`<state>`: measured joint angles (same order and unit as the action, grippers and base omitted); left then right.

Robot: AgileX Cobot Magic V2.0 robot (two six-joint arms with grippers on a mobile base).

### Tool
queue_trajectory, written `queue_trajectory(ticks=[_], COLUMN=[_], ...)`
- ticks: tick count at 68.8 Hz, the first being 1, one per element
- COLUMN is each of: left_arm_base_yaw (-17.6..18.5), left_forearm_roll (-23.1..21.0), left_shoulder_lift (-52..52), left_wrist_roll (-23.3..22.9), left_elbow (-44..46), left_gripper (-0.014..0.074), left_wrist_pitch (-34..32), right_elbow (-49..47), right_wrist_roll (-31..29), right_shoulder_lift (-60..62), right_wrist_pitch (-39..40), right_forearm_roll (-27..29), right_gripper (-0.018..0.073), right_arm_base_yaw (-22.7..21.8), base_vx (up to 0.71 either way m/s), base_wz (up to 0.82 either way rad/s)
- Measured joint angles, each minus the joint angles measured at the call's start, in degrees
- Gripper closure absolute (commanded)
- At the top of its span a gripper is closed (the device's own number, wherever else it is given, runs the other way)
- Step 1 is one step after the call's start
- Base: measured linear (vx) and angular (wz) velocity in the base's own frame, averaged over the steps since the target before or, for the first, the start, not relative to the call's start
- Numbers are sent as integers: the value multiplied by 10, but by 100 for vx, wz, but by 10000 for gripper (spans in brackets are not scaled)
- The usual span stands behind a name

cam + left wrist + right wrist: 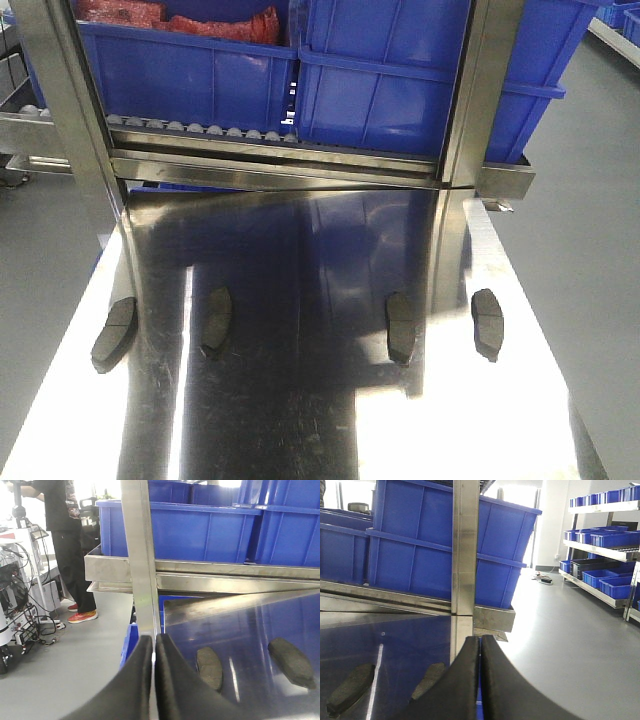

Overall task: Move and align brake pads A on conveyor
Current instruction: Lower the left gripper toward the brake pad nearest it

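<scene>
**Four pads lying on steel tabletop, both hands empty**

Four pads [216,320] are lying in a loose row, well apart, on the shiny tabletop [300,430]. The left hand [154,641] and right hand [480,641] are hovering with fingers pressed together, holding nothing. Each should be spreading its fingers before reaching for a pad. The conveyor is showing, and glare is blurring the pad edges.

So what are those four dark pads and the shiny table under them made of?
The pads look like a matte, grainy dark-grey composite, giving no shine. The table looks like polished steel: it mirrors the blue bins and upright posts.
</scene>
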<state>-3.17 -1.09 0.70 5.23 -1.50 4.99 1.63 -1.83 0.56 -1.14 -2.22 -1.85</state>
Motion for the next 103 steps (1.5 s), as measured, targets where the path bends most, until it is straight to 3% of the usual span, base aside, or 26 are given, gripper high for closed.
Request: queue_trajectory(ticks=[88,103], left_arm_base_yaw=[0,0], left_forearm_roll=[0,-5], left_shoulder_lift=[0,0], left_wrist_roll=[0,0], left_elbow=[0,0], left_gripper=[603,603], left_wrist_pitch=[-1,-108], right_elbow=[0,0], right_wrist_roll=[0,0], right_shoulder_lift=[0,0], right_wrist_pitch=[0,0], right_forearm_roll=[0,0], right_gripper=[571,571], right_arm_base_yaw=[0,0], base_vx=[0,0], base_wz=[0,0])
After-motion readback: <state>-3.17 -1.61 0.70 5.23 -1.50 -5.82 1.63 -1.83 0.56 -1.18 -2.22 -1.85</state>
